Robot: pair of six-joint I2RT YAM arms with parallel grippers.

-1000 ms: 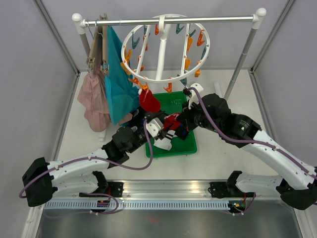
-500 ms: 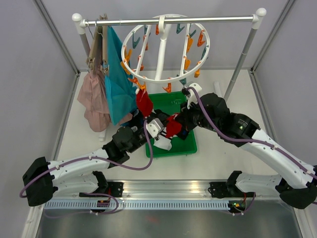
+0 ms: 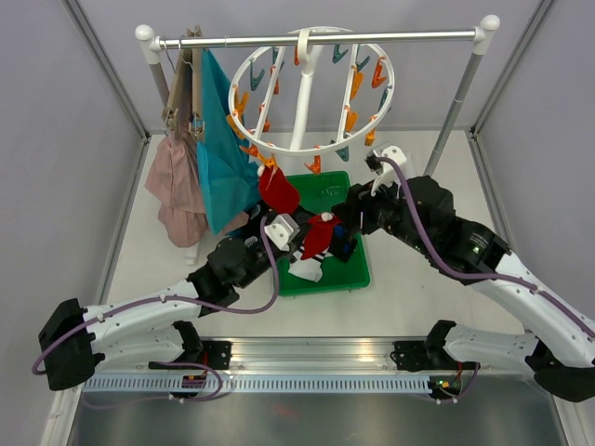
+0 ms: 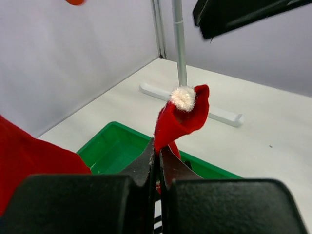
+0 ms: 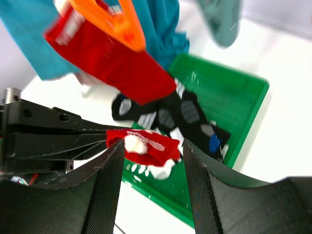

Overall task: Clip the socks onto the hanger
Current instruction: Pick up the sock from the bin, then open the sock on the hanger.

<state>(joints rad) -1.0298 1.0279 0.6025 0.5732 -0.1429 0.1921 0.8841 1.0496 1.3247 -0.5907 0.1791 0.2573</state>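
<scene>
The white ring hanger (image 3: 244, 85) with orange and teal clips hangs from the rail. One red sock (image 3: 279, 190) (image 5: 114, 66) hangs from an orange clip (image 5: 109, 19) on its near rim. My left gripper (image 3: 304, 243) (image 4: 159, 148) is shut on a second red sock (image 3: 319, 232) (image 4: 181, 119) (image 5: 148, 146) with a white pompom, holding it above the green tray (image 3: 358, 277) (image 4: 109, 146). My right gripper (image 3: 351, 223) (image 5: 152, 152) is open, its fingers either side of that sock and apart from it. Black and navy socks (image 3: 342, 244) (image 5: 180, 112) lie in the tray.
A teal cloth (image 3: 218, 158) and a pink garment (image 3: 177, 181) hang on slim hangers at the rail's left end. The rack's right post (image 3: 456, 107) slopes down to a white foot behind the tray. Grey walls close in on both sides.
My left gripper has shut on the pompom sock. My right gripper has opened, let go of it and drawn back to the upper right.
</scene>
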